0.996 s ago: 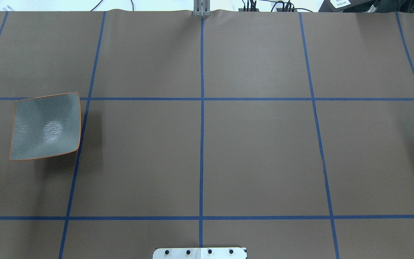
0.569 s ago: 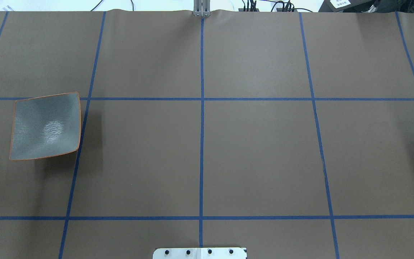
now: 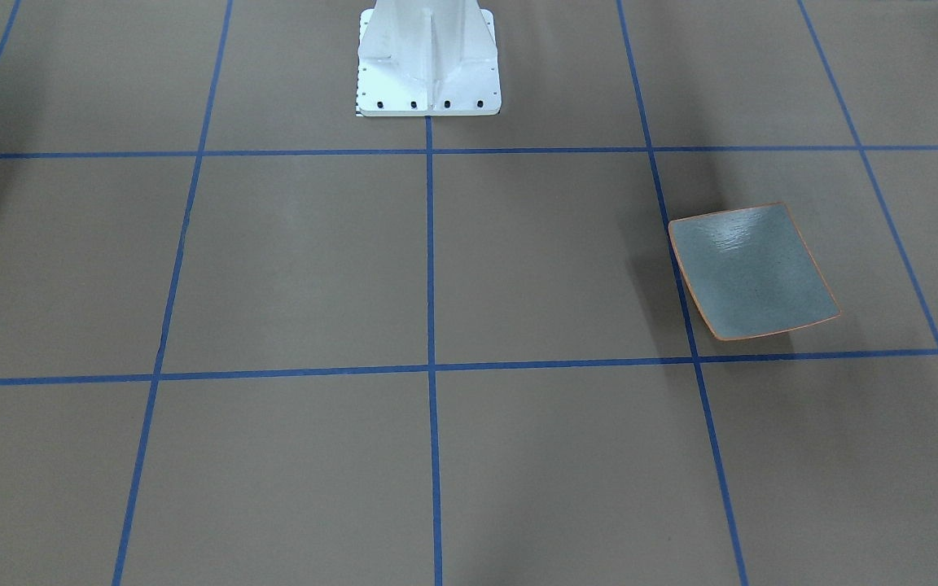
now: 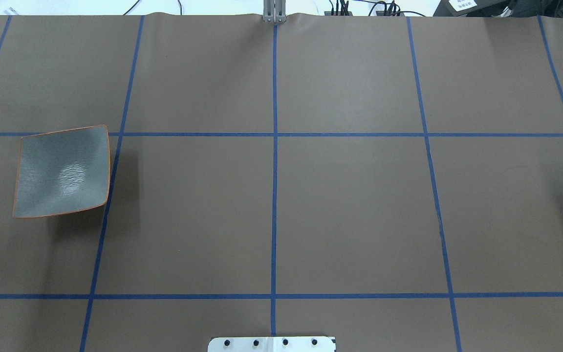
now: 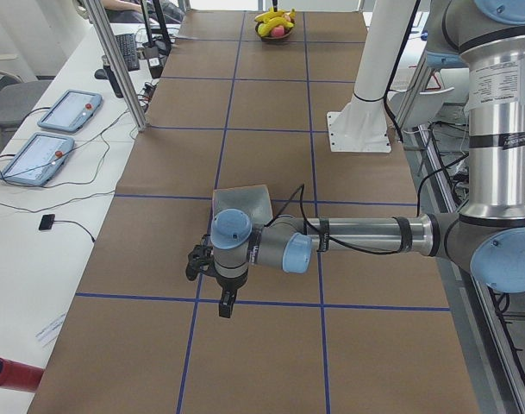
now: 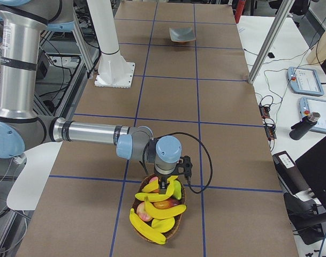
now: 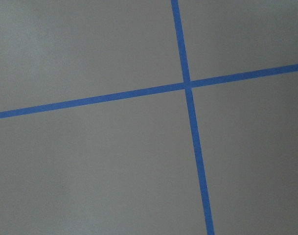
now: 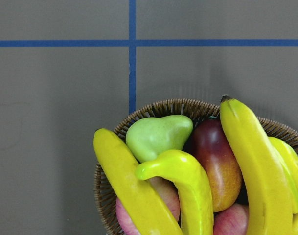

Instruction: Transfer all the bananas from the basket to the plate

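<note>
At the bench's (image 4: 350,210) right end, the bananas (image 8: 259,161) lie piled in the basket (image 8: 158,105) among other fruit (image 8: 215,161). The plate (image 4: 61,171), well apart at the left end, is bare, so every transfer is left. My right end effector (image 6: 164,186) hangs over the basket, the left end effector (image 5: 225,304) near the plate; apart or together, I cannot tell. Between them I see only taped bench, roomy for carrying.

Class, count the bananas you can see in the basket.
4, all in the basket: left banana, middle banana, long right banana, and a paler banana at the far right. Others may lie hidden underneath.
</note>
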